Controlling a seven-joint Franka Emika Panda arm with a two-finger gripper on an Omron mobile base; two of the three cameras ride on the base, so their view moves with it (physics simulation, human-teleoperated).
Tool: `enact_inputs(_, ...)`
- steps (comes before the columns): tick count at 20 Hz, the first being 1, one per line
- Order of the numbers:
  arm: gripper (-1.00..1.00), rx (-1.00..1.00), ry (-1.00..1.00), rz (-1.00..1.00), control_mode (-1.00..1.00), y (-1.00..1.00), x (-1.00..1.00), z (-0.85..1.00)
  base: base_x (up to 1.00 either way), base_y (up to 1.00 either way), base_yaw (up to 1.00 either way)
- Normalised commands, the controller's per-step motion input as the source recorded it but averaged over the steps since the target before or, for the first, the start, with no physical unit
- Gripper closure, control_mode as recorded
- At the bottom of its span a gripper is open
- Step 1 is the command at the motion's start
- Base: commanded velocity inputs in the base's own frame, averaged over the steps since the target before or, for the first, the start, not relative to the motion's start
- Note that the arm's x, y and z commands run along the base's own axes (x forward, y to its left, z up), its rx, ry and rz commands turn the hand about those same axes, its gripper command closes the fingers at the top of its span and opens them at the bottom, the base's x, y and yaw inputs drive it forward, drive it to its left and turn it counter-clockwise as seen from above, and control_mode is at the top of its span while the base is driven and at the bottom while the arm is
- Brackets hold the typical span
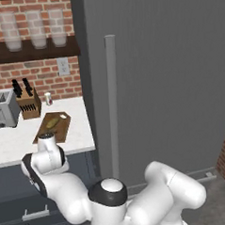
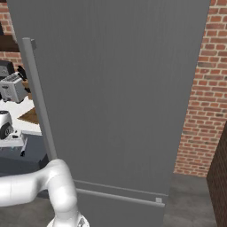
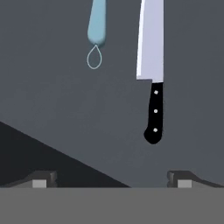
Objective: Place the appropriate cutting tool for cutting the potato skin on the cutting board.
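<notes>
In the hand view the light-blue cutting tool (image 3: 96, 25), a peeler with a thin loop at its lower end, lies on a dark grey surface at the top left. A silver-bladed knife (image 3: 154, 109) with a black riveted handle lies parallel to its right. My gripper (image 3: 111, 180) is open and holds nothing; its two fingertips (image 3: 43, 179) stand wide apart below both tools, clear of them. The brown cutting board (image 1: 60, 131) lies on the white counter with the yellowish potato (image 1: 51, 122) on it. A sliver of the board (image 2: 31, 116) shows in the right base view.
A toaster (image 1: 3, 109), a wooden knife block (image 1: 28, 104) and a small can (image 1: 48, 98) stand at the back of the counter (image 1: 12, 144). A tall grey fridge (image 1: 169, 82) with a long handle (image 1: 113, 105) closes off the right. Dark drawer fronts (image 1: 35, 214) sit below the counter.
</notes>
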Motion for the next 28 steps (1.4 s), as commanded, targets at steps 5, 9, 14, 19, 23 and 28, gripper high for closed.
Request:
enact_inputs(5, -1.0, 0.0, 0.0, 0.06, -1.0, 0.05, 0.0, -0.17, 0.0, 0.0, 0.0)
enact_inputs(9, -1.0, 0.0, 0.0, 0.06, -1.0, 0.06, 0.0, -0.19, 0.0, 0.0, 0.0)
enact_inputs(14, -1.0, 0.0, 0.0, 0.07, -1.0, 0.01, -0.06, -0.15, 0.0, 0.0, 0.0)
enact_inputs(19, -1.0, 0.0, 0.0, 0.06, -1.0, 0.0, -0.19, -0.1, 0.0, 0.0, 0.0)
enact_inputs(23, -1.0, 0.0, 0.0, 0.06, -1.0, 0.0, -0.39, 0.0, 0.0, 0.0, 0.0)
enact_inputs(28, -1.0, 0.0, 0.0, 0.05, -1.0, 0.0, -0.6, 0.0, 0.0, 0.0, 0.0)
